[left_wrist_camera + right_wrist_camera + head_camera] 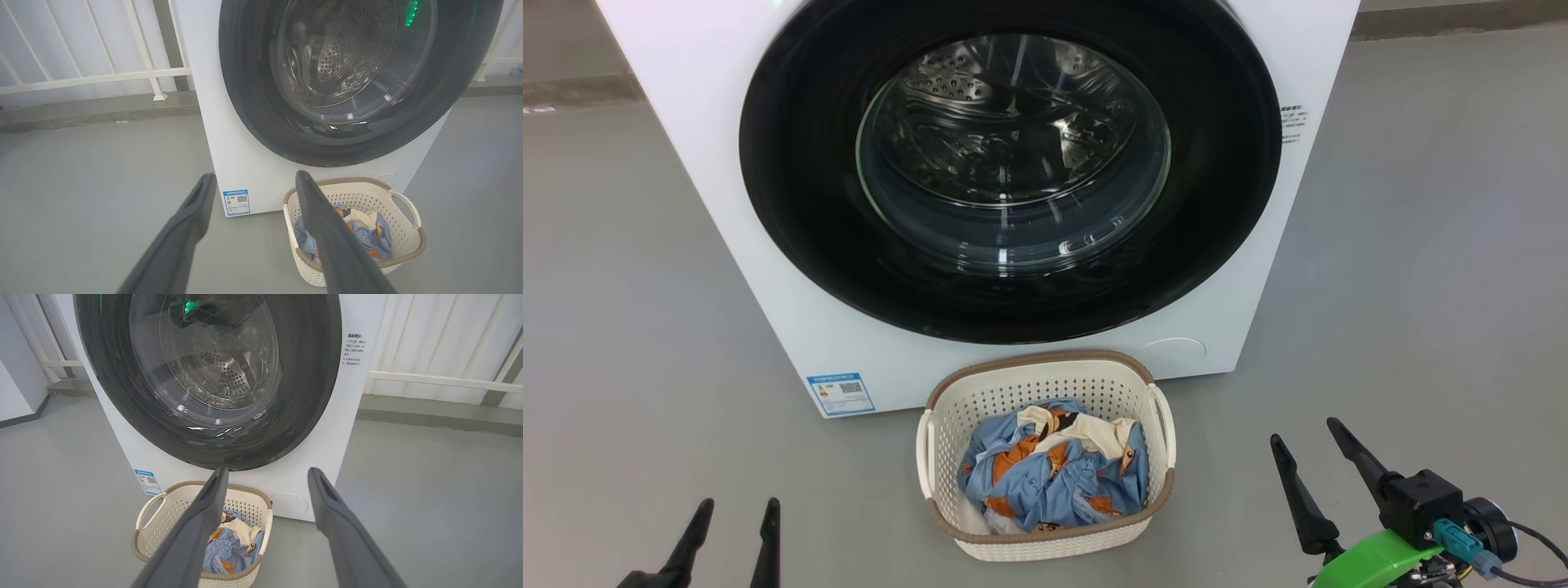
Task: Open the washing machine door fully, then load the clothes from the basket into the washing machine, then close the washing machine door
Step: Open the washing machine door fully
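The white washing machine (727, 245) stands straight ahead with its round black-rimmed door (800, 204) shut flat against the front; the steel drum shows through the glass. On the floor in front sits the cream basket (1045, 543) holding the light blue, orange and cream clothes (1054, 474). My left gripper (737, 510) is open at the lower left, well short of the basket. Low on the right, my right gripper (1305, 437) is open too, to the right of the basket. Both grippers (255, 179) (267, 473) are empty and aim at the machine's lower front.
Grey floor (1421, 286) spreads on both sides of the machine. A white railing (81, 77) and a low kerb run behind it. A blue label sticker (840, 394) sits at the machine's lower left corner.
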`<state>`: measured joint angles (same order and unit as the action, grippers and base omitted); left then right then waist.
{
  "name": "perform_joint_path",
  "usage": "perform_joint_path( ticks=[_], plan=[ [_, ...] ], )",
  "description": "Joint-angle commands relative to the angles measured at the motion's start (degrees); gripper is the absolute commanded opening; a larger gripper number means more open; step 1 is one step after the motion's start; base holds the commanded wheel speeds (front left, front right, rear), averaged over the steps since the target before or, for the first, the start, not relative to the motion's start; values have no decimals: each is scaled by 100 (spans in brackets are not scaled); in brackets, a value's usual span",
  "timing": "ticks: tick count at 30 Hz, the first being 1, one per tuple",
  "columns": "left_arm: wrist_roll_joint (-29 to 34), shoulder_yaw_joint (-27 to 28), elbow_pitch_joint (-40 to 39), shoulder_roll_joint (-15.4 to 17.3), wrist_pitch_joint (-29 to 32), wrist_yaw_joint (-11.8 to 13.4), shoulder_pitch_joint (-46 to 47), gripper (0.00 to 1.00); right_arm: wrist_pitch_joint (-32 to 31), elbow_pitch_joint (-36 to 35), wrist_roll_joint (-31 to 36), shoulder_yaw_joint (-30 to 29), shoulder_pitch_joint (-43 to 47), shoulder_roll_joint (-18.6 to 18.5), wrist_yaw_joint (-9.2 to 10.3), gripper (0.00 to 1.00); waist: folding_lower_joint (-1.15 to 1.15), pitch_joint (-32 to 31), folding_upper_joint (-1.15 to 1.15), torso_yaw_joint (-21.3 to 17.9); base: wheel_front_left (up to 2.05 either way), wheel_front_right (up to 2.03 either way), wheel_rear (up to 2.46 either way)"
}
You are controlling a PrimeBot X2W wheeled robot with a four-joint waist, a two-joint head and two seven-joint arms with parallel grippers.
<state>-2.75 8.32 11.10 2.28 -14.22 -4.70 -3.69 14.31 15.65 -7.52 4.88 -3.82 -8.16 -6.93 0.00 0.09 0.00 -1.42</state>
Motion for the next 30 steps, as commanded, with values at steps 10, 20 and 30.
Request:
perform_joint_path(
  ticks=[10, 20, 30],
  plan=[
    [-36, 194, -227, 62, -78, 75, 73, 100, 69, -108, 15, 148, -127, -22, -56, 100, 0, 12, 0, 2, 65, 85, -151],
    [-61, 169, -277, 61, -78, 96, 53, 100, 69, -106, -18, 179, -127, -5, -56, 100, 0, 33, 0, -24, 115, 131, -245],
    [-145, 170, -335, 60, -78, 151, 83, 100, 69, -93, -51, 203, -147, -11, -56, 100, 0, 58, 0, -27, 87, 87, -175]
  ],
)
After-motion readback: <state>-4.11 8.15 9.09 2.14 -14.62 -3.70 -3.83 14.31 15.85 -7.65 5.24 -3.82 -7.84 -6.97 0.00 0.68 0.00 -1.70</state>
